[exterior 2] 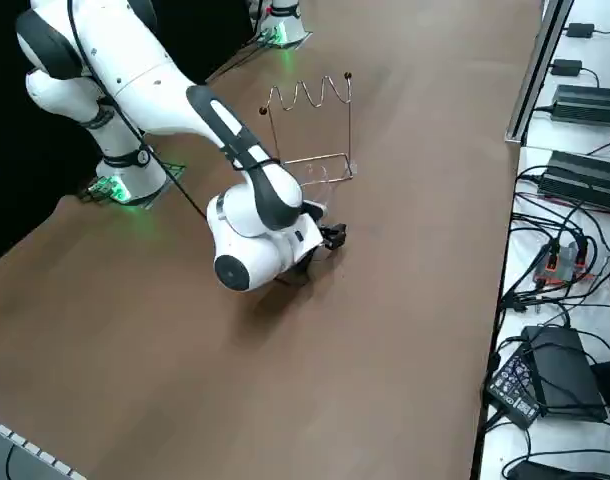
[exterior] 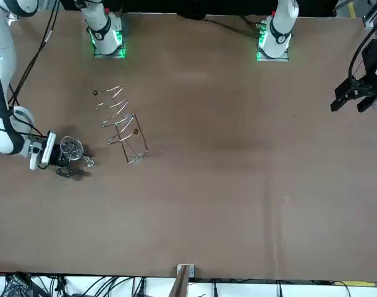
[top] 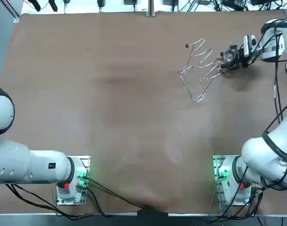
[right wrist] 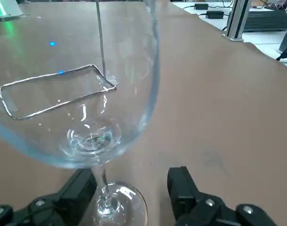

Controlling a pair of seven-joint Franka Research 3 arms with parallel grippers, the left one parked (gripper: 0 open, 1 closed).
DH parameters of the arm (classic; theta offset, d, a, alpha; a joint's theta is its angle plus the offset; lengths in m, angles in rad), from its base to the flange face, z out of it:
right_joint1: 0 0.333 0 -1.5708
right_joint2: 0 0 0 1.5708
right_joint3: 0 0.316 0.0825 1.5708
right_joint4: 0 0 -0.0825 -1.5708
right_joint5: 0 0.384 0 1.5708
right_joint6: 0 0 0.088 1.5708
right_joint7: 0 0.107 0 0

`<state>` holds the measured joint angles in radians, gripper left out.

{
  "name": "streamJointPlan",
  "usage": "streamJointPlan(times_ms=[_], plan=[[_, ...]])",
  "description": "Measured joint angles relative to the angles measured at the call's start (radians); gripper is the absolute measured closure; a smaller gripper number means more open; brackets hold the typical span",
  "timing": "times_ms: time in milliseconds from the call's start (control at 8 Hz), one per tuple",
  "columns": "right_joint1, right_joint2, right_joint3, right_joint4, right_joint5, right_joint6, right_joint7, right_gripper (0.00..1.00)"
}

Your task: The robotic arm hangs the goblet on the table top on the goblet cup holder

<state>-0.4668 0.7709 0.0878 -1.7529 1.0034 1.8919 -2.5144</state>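
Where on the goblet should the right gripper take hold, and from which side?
The stem: the thin, straight part between the wide bowl and the foot. The goblet stands upright, so come in level from the side away from the wire holder. The right gripper, open, straddles the stem that way.

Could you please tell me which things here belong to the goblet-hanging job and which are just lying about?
Job: goblet, its stem inside the open right gripper; wire cup holder, standing close by.
Lying about: black boxes and cables beside the table.
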Motion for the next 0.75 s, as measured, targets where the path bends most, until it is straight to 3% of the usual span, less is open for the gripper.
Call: streamJointPlan(times_ms=[750], plan=[[0.008,0.000,0.000,-0.016,0.014,0.007,-0.003,0.19]])
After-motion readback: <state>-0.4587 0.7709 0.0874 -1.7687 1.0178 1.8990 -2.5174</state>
